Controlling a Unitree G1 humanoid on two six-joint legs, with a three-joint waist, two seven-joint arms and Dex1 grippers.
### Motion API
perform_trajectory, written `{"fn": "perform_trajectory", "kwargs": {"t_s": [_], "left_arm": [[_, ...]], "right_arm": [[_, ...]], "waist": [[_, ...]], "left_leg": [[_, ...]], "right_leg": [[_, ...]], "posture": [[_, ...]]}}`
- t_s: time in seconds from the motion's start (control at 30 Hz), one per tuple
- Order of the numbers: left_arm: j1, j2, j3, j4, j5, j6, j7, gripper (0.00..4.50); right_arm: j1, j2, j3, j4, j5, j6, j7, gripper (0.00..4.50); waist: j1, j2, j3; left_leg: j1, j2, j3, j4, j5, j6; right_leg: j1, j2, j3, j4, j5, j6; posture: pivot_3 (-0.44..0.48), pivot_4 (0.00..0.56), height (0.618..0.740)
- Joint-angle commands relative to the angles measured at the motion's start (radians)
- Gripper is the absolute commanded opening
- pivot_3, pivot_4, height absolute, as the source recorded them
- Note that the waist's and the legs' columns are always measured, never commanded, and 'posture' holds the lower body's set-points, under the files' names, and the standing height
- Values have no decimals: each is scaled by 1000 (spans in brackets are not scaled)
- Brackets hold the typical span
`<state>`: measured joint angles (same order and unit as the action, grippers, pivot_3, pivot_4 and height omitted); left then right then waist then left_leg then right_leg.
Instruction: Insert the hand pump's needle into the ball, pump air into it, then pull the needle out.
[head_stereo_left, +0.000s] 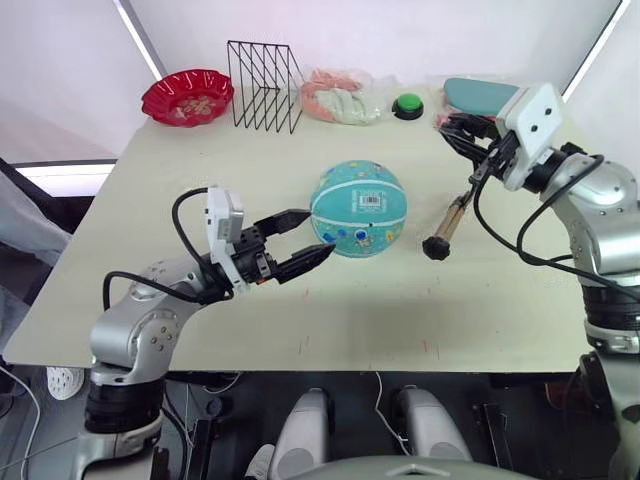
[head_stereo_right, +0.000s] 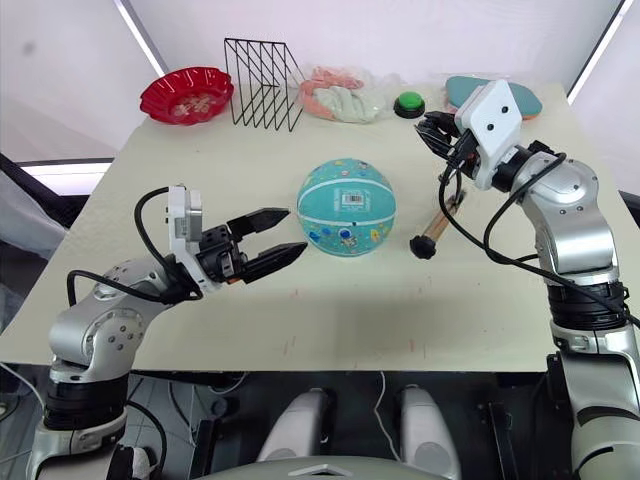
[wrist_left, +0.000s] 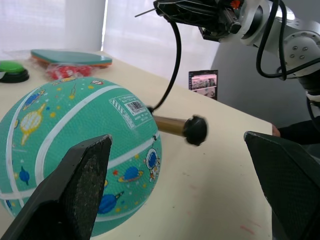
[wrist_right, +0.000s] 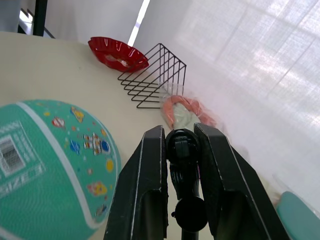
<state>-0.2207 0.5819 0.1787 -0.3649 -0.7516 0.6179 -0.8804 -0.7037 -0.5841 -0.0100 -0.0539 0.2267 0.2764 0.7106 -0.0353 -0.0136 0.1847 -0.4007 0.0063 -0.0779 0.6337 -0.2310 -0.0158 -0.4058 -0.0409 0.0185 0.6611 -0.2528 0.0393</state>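
The teal ball (head_stereo_left: 358, 208) rests mid-table with its barcode sticker facing up. My left gripper (head_stereo_left: 318, 233) is open at the ball's near left side, one finger (wrist_left: 75, 185) close to the rubber. The bronze hand pump (head_stereo_left: 448, 225) hangs in the air just right of the ball, and its thin black hose (wrist_left: 172, 55) rises to my right gripper (wrist_right: 182, 134). That gripper hovers above the table's back right, shut on the black fitting (wrist_right: 182, 150) at the hose tip. The needle (wrist_left: 145, 11) sticks out of it, apart from the ball.
Along the back edge stand a red bowl (head_stereo_left: 187, 97), a black wire rack (head_stereo_left: 265, 85), a bagged pink and white item (head_stereo_left: 340, 97), a green button (head_stereo_left: 407, 105) and a flat teal pad (head_stereo_left: 480, 95).
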Motion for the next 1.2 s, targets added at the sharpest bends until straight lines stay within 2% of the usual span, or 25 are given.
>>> {"fn": "perform_trajectory", "kwargs": {"t_s": [0.03,0.53,0.73,0.9,1.0,1.2], "left_arm": [[8,-4,6,-51,-19,-16,9,4500],[145,82,41,-85,-37,-26,-85,4500],[218,96,54,-96,-38,-50,-98,4500],[266,86,45,-122,-29,-70,-84,4500],[285,82,37,-128,-20,-83,-79,4500],[303,73,28,-116,1,-108,-67,4500]], "right_arm": [[-15,8,-21,-28,10,-22,-7,328],[393,-4,-77,-114,-35,5,-98,328],[472,-6,-122,-184,-74,156,-219,328],[508,54,-178,-262,-36,295,-310,328],[551,67,-182,-276,-51,297,-329,328],[615,164,-231,-240,-4,240,-362,328]], "waist": [[0,0,0],[3,0,0],[0,0,0],[1,0,0],[4,0,0],[3,0,0]], "left_leg": [[0,0,0,0,0,0],[2,1,3,0,0,0],[2,1,4,2,0,0],[2,2,4,2,0,0],[2,2,3,2,0,0],[2,2,4,2,0,0]], "right_leg": [[0,0,0,0,0,0],[-1,1,3,2,0,0],[-1,2,5,2,0,0],[-1,2,4,2,0,0],[-1,2,4,2,0,0],[-1,2,5,2,0,0]], "posture": [[0,150,740],[0,150,740],[0,150,740],[0,150,740],[0,150,740],[0,150,740]]}}
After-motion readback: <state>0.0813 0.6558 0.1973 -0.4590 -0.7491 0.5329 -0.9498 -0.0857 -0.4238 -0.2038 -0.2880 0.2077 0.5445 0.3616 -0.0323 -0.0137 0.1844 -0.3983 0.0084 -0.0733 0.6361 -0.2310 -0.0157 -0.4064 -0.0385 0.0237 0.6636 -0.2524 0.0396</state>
